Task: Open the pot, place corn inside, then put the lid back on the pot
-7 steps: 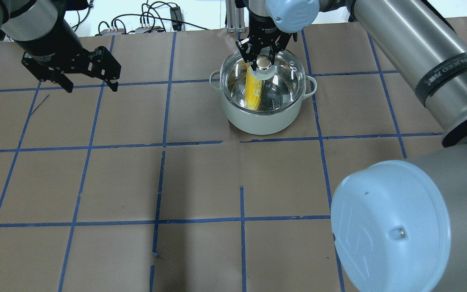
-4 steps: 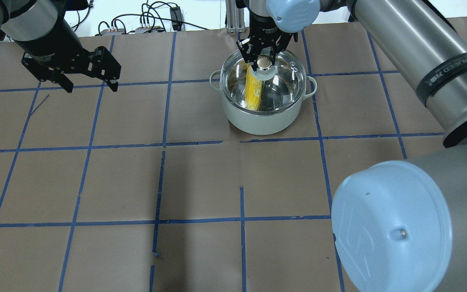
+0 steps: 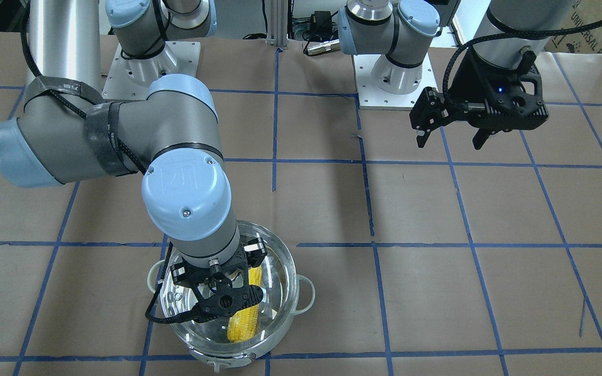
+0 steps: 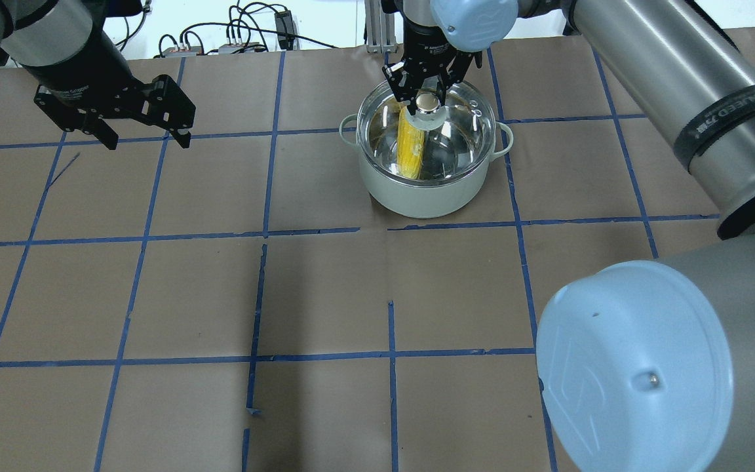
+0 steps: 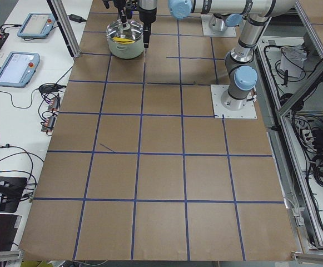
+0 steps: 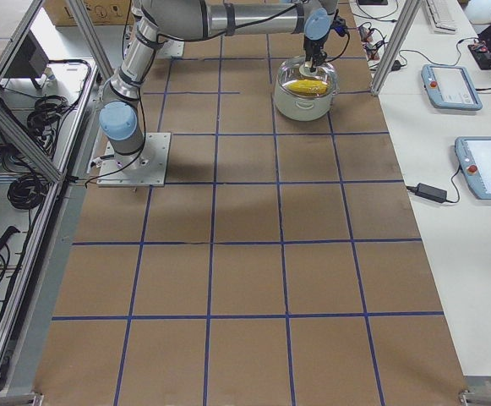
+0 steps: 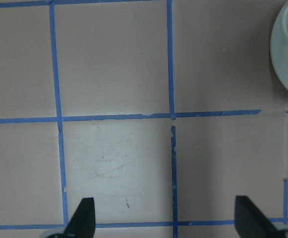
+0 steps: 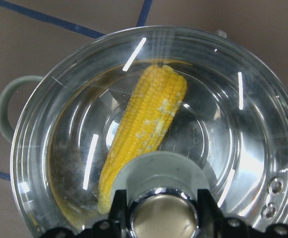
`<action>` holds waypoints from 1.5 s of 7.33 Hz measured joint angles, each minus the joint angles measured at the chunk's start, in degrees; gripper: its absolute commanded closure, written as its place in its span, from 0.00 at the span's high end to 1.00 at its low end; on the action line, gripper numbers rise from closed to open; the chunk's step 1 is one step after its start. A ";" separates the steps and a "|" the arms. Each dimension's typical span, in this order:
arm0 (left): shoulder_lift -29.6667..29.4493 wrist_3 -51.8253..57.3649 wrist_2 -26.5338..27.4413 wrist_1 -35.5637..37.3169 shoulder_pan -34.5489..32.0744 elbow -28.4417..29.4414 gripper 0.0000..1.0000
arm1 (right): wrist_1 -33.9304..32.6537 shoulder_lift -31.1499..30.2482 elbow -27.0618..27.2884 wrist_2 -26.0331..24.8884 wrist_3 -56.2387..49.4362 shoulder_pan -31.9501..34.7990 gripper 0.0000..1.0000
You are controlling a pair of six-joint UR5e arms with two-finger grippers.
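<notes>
Okay, I see right hand [image 8: 161, 214] clamping lid [image 8: 243, 124] by knob [image 8: 163, 220], lid covering pot [image 4: 417, 196]; corn [image 8: 144, 134] just below hand, inside pot. My left hand [image 4: 148, 141] hangs spread, empty, over worktop [image 4: 325, 295].

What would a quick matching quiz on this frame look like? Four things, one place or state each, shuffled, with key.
Things:
1. corn
2. lid
3. left gripper
4. right gripper

Places or states:
A. open, holding nothing, above the table away from the pot
B. lying inside the pot
C. shut on the lid from above
D. covering the pot's mouth

Pairs: 1-B, 2-D, 3-A, 4-C
</notes>
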 measured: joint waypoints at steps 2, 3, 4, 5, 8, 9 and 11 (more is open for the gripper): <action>0.04 0.00 -0.06 0.00 0.00 0.00 1.00 | 0.13 -0.07 0.04 -0.01 0.04 0.01 0.35; 0.05 0.00 -0.06 0.00 0.00 -0.02 1.00 | 0.19 -0.08 0.23 -0.01 0.07 0.06 0.35; 0.05 0.00 -0.05 0.00 0.00 -0.05 1.00 | 0.37 -0.08 0.39 -0.02 0.11 0.08 0.35; 0.06 0.00 -0.01 0.00 0.00 -0.07 1.00 | 0.69 -0.09 0.48 -0.02 0.13 0.08 0.35; 0.06 0.00 -0.06 0.00 0.00 -0.14 1.00 | 1.08 0.01 0.47 -0.04 0.08 0.13 0.63; 0.06 0.00 -0.05 0.00 -0.02 -0.19 1.00 | 0.98 0.08 0.25 -0.17 0.08 0.19 0.88; 0.11 0.00 0.01 0.00 -0.07 -0.24 1.00 | 0.48 0.05 0.13 -0.35 0.13 0.21 1.00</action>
